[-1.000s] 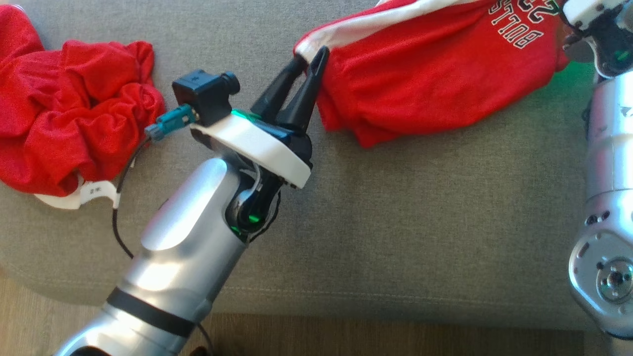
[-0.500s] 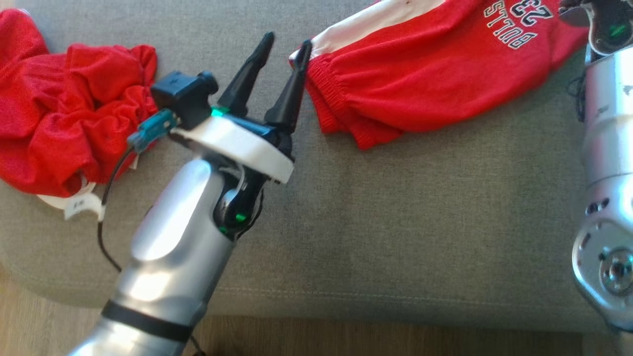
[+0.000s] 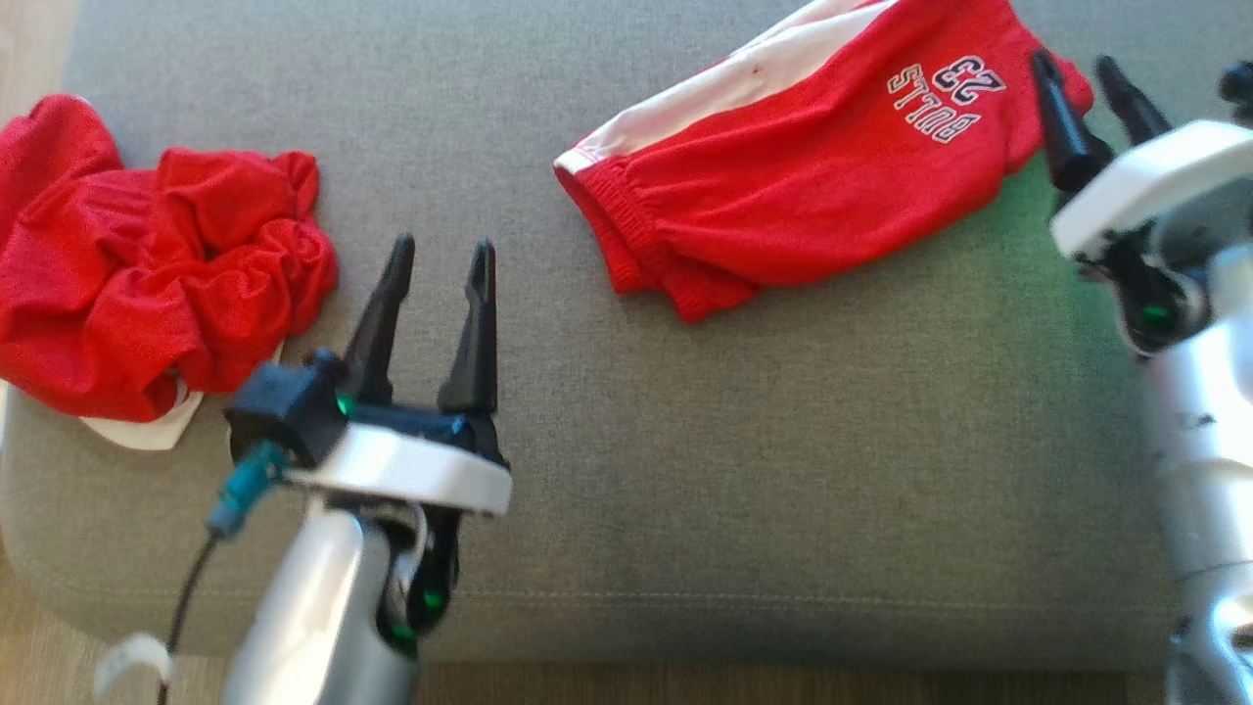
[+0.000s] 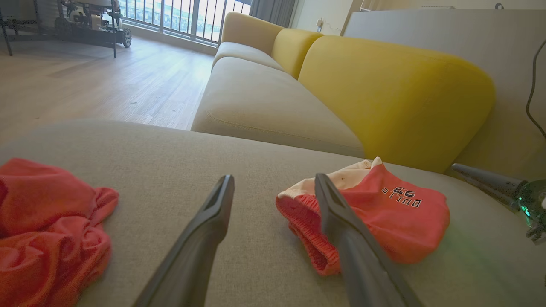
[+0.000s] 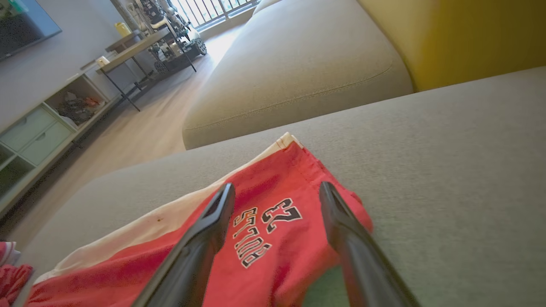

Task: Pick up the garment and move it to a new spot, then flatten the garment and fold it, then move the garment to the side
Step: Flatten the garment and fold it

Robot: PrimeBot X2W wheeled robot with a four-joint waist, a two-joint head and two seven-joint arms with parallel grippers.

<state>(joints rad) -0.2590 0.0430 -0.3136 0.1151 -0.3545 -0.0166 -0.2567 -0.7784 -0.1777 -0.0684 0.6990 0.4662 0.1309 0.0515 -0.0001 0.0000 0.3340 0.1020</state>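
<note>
Closest, by the front edge of the cushion point(image 3: 783, 470), is the left end effector point(image 3: 442, 245). Its two fingers stand apart and it holds nothing. It points at bare cushion, between the two red things. A black cable point(image 3: 186, 597) hangs from its wrist.

A bit farther, at the left edge, lies a red pile point(image 3: 147, 284). It is all scrunched up, with a bit of white under it. It is well apart from the shorts point(image 3: 812, 196).

The shorts lie toward the far right corner. They are red with a white stripe and a print. They look folded over, with the waistband pointing to the left. The right end effector point(image 3: 1073, 64) is at their right end, by the print. Its fingers stand apart too, and it holds nothing.

So I think the picking up, flattening and folding are done. The shorts may already be in their side spot, or one last move may be left. I cannot tell which.

Nothing blocks the way on the bare cushion. Only the red pile sits at the left. Far behind is a yellow sofa back point(image 4: 384, 85).
</note>
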